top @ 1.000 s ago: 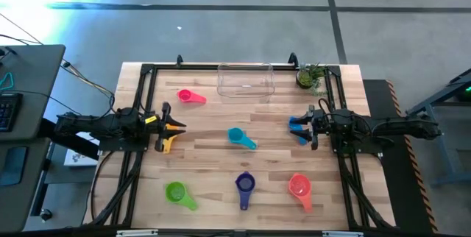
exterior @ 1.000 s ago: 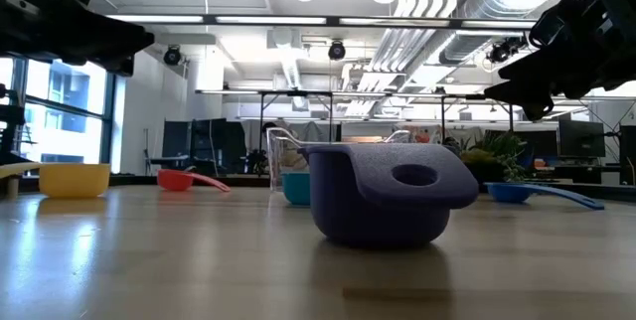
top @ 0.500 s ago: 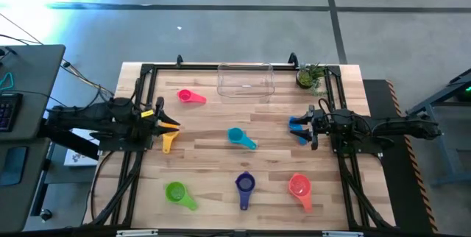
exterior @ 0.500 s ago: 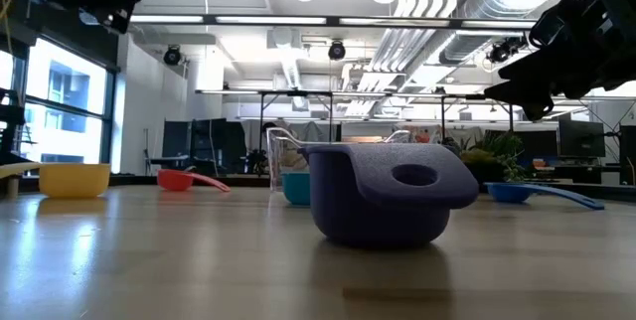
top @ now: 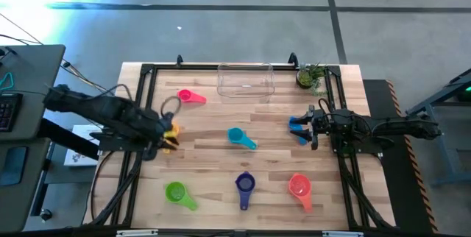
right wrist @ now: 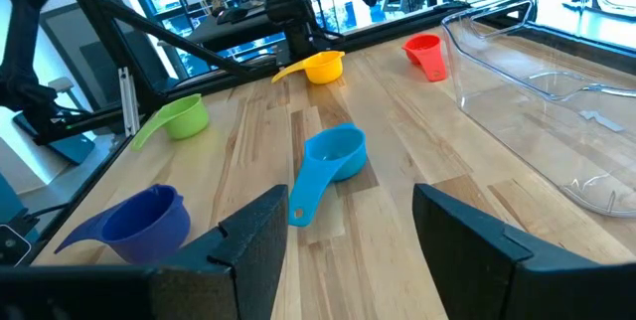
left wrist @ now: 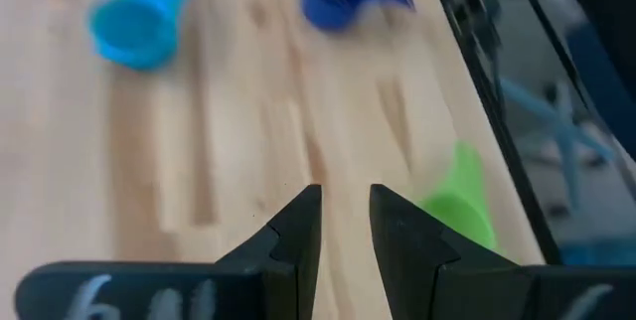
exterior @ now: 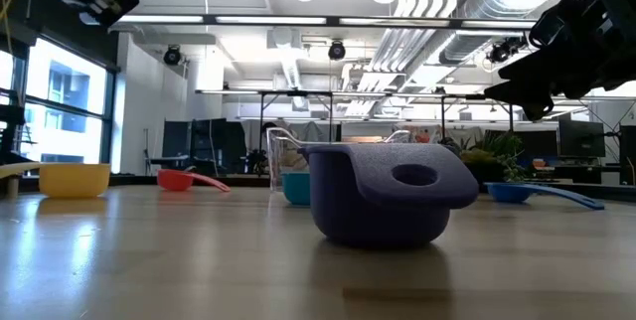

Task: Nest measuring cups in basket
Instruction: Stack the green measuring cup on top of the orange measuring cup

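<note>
Seven measuring cups rest open side up on the wooden table: pink, teal, blue, purple, green, red and yellow. The yellow one is mostly hidden under my left arm. The clear basket stands empty at the far edge. My left gripper hangs above the yellow cup with a narrow gap between its fingers and holds nothing. My right gripper is open above the table, just right of the blue cup.
A small potted plant stands at the far right corner beside the basket. A black frame runs along the table's left, right and far sides. Bare wood lies between the teal cup and the near row of cups.
My left arm has risen and swung about: its gripper, which pointed level toward the table's right, now tips down over the yellow cup. The yellow cup and all the other cups have stayed in place.
</note>
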